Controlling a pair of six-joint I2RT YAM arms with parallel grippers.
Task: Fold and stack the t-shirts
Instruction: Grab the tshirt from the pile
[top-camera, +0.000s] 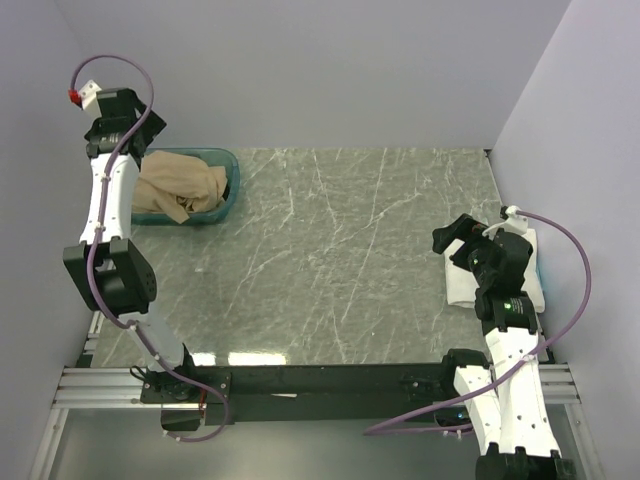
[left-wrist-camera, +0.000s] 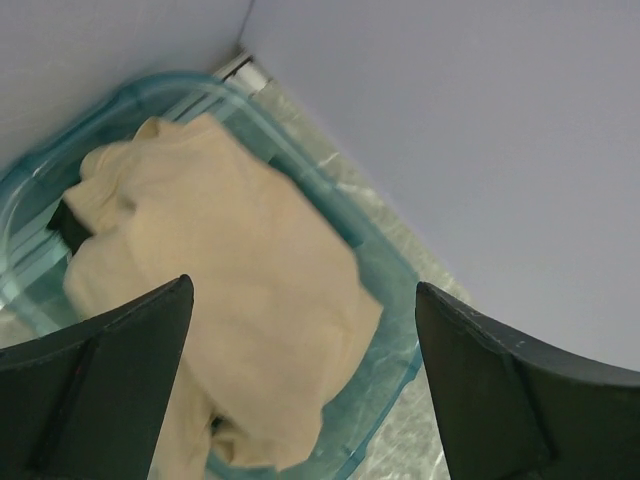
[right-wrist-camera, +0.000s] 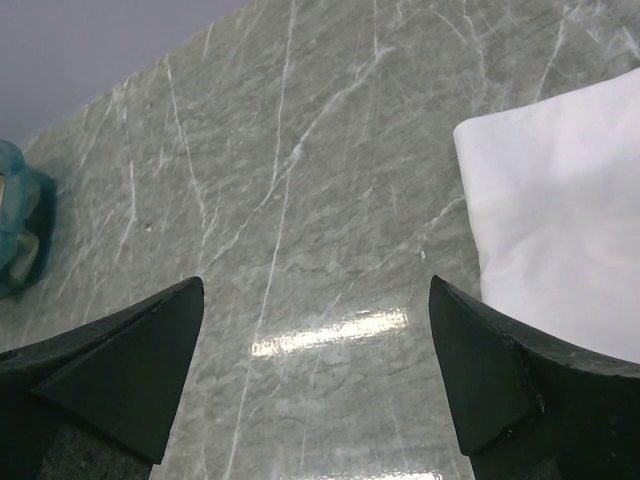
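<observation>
A crumpled tan t-shirt (top-camera: 182, 180) lies heaped in the teal tub (top-camera: 228, 200) at the far left. In the left wrist view the tan t-shirt (left-wrist-camera: 220, 270) fills the tub (left-wrist-camera: 400, 335), and a small dark patch (left-wrist-camera: 70, 225) shows at its left edge. My left gripper (left-wrist-camera: 300, 385) hangs open above the shirt with nothing between its fingers. A folded white t-shirt (top-camera: 462, 285) lies at the right edge of the table, partly under my right arm. My right gripper (top-camera: 455, 238) stands open just left of it, above bare marble (right-wrist-camera: 315, 370), with the white t-shirt (right-wrist-camera: 560, 220) at its right.
Grey walls close in the table on the left, back and right. The tub sits against the left wall near the back corner (left-wrist-camera: 245, 65). Marbled tabletop (top-camera: 340, 260) lies between tub and white shirt. The tub's edge (right-wrist-camera: 15, 230) shows far left in the right wrist view.
</observation>
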